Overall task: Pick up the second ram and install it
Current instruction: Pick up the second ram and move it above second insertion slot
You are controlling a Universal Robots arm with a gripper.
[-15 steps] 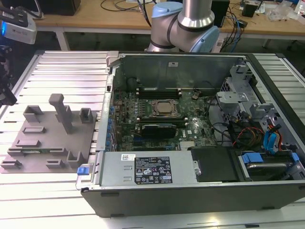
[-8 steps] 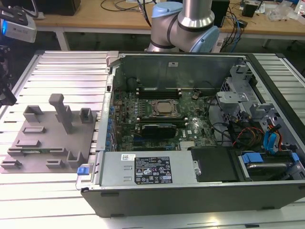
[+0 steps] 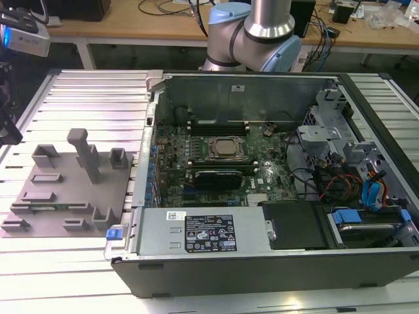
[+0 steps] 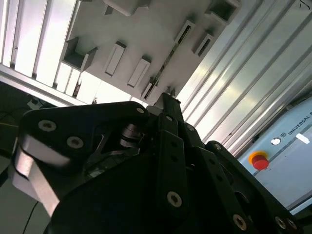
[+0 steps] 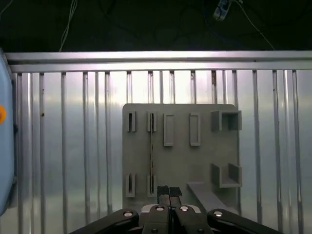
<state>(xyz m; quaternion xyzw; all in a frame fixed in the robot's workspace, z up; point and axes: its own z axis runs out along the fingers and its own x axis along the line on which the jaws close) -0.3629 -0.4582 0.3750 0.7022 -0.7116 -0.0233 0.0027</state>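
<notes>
- On the exterior view's left, a grey holder tray (image 3: pixel 49 196) lies flat on the slatted metal table (image 3: pixel 85 91), apart from the case; its upright posts and slot blocks stand up from it
- The second ram (image 5: pixel 151 161) stands on its thin edge in that tray, held by a slot block at each end; in the first wrist view it reads as one dark narrow line, and in the second wrist view it runs between two slot blocks (image 4: pixel 167 59)
- The gripper (image 5: pixel 169 191) hangs over the tray's near edge; its two dark pads (image 5: pixel 163 191) are pressed together with nothing between them; the ram's near end lies just beside the pads, off to one side and outside the jaws
- In the middle of the exterior view, the robot arm (image 3: pixel 262 33) rises behind the open computer case (image 3: pixel 262 275)
- Inside the case lies the green motherboard (image 3: pixel 171 157); on the exterior view's right sit drive bays with red and blue cables (image 3: pixel 340 190)
</notes>
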